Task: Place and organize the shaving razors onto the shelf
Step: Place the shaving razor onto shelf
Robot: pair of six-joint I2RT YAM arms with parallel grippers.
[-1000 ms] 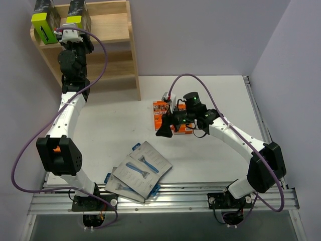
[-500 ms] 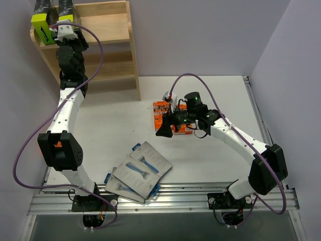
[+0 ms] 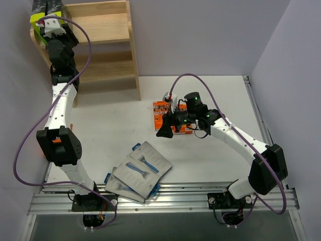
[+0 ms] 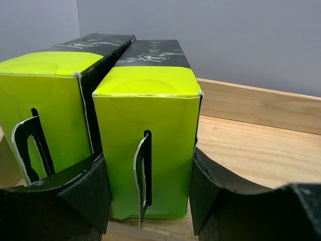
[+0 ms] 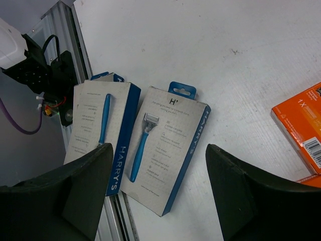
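My left gripper (image 4: 148, 175) clamps 1 lime box (image 4: 148, 125), touching a 2nd lime box (image 4: 45, 110) on the shelf (image 4: 251, 145) (top tier). My right gripper (image 5: 159, 165) hangs open, empty, near 2 grey cards (image 5: 170, 130).

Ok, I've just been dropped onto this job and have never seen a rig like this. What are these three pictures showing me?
You are looking at two robot arms bolted to the near edge of a white table. The overhead picture looks down from behind them: left arm on the left, right arm on the right. The other two pictures come from cameras on the wrists, so the black shapes at the bottom are each arm's own fingers. The left fingers are closed on a black box with lime-green sides, on the top tier of the wooden shelf, close beside a second such box. The right fingers are open and empty, hovering above the table. Their camera sees grey razor cards lying there; orange packs sit mid-table.
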